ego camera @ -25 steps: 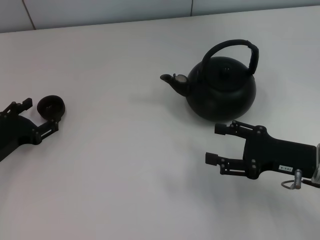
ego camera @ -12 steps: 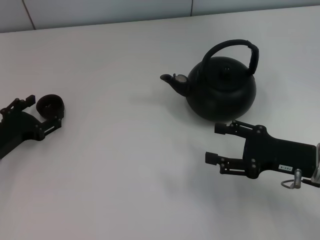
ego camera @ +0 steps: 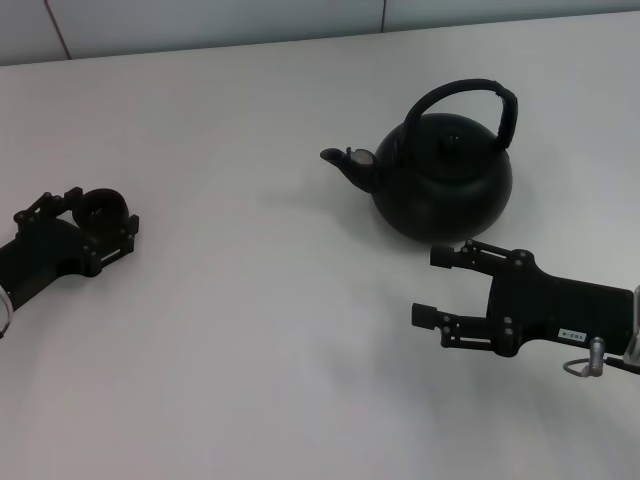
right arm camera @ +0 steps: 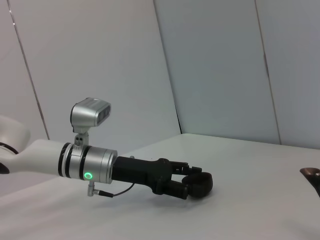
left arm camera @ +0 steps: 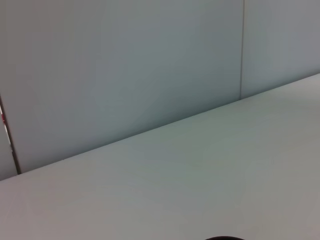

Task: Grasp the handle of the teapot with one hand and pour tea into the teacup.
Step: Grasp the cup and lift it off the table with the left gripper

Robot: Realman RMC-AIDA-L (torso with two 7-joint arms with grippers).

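Observation:
The black teapot (ego camera: 442, 178) stands on the white table at the centre right, spout (ego camera: 347, 160) pointing left, and its arched handle (ego camera: 470, 95) is free. The spout tip also shows in the right wrist view (right arm camera: 312, 175). My right gripper (ego camera: 430, 287), the hand with the white label, hovers open just in front of the teapot, clear of it. At the far left the small black teacup (ego camera: 101, 207) sits between the fingers of my left gripper (ego camera: 102, 212), which is open around it. The right wrist view shows that gripper (right arm camera: 192, 181) straddling the teacup (right arm camera: 201, 184).
The white table (ego camera: 260, 330) runs back to a grey panelled wall (ego camera: 200, 20). The left wrist view shows only table, wall and a dark sliver of the cup rim (left arm camera: 223, 238). A cable loop (ego camera: 578, 368) hangs under my right wrist.
My left gripper has slid forward and to the right, so its fingers now lie on either side of the teacup. The right gripper and the teapot have not moved.

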